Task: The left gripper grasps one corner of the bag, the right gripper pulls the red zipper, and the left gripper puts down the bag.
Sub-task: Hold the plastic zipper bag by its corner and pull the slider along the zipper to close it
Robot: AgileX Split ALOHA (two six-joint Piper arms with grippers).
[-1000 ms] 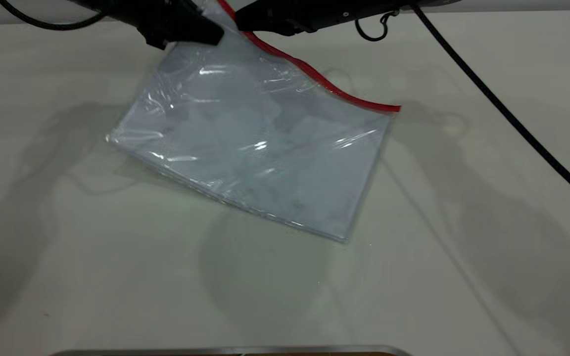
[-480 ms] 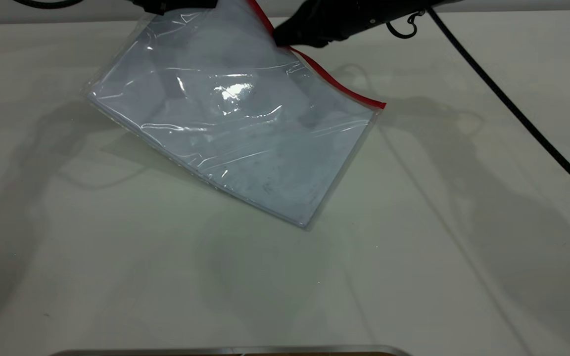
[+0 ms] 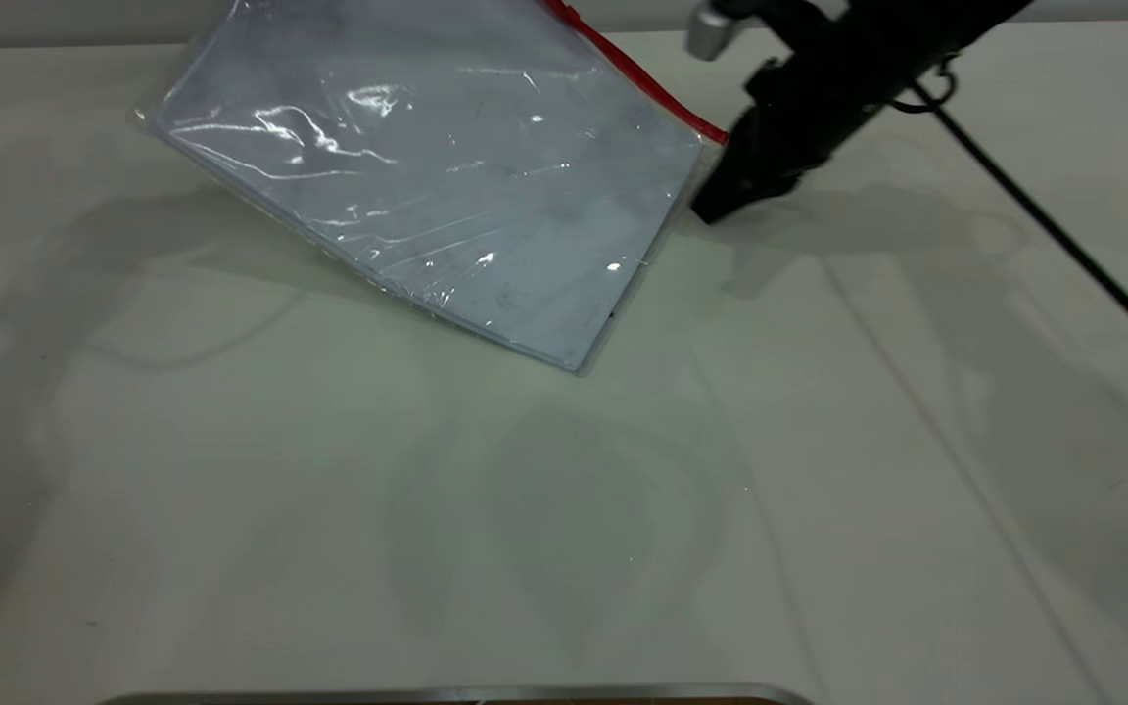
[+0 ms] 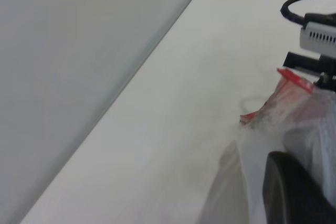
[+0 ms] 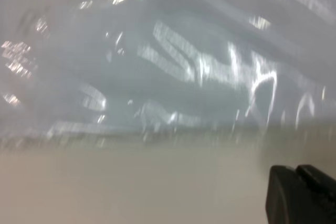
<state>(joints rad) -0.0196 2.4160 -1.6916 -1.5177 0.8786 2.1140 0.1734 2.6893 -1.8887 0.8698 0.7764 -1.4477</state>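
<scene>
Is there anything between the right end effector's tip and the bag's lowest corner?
No. In the exterior view, only bare table lies between the right end effector and the lowest corner of the bag.

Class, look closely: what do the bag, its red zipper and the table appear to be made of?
The bag: thin clear glossy plastic film, judging by wrinkles and bright glints.
The red zipper: apparently flexible plastic, a thin opaque strip bending along the edge.
The table: smooth, matte, off-white; possibly laminate, since shadows stay soft.

We see the bag lifted higher, toward the far edge; the right gripper has run down the red zipper to its end corner.
</scene>
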